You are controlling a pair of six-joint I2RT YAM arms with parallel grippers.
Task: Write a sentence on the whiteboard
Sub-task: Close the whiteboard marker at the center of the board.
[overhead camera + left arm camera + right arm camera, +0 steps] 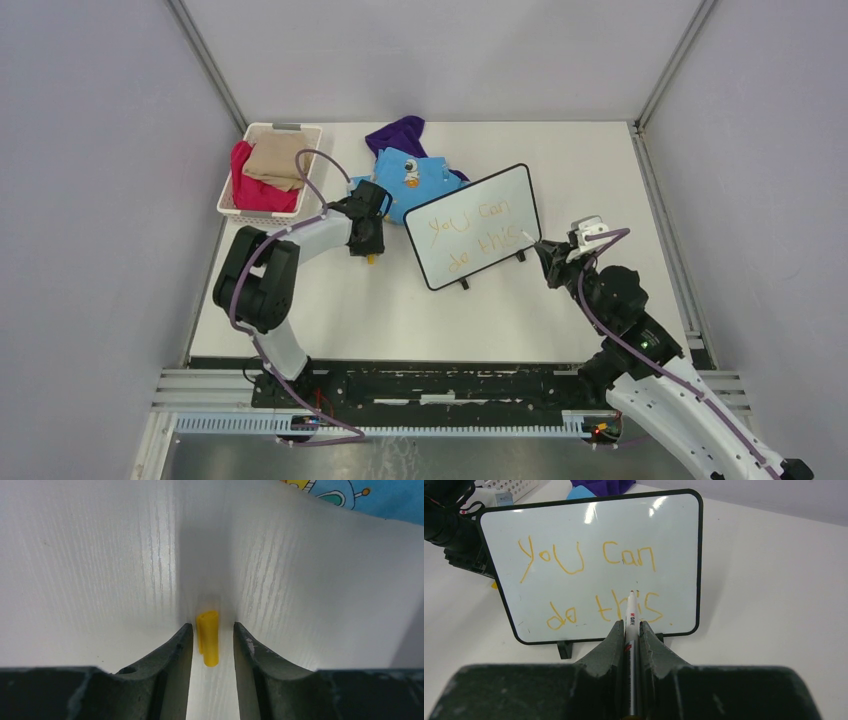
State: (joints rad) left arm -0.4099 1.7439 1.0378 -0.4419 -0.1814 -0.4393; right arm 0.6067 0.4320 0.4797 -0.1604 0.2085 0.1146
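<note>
Two shirts behind whiteboard, right hand gripping marker, left hand open around cap

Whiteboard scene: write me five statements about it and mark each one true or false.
1. The whiteboard reads "you can do this". True.
2. The sentence is written in blue. False: it is orange.
3. The right gripper is shut on a marker. True.
4. The left gripper clamps the yellow cap. False: gaps show on both sides of the cap.
5. The basket is empty. False: it holds red and beige clothes.
</note>
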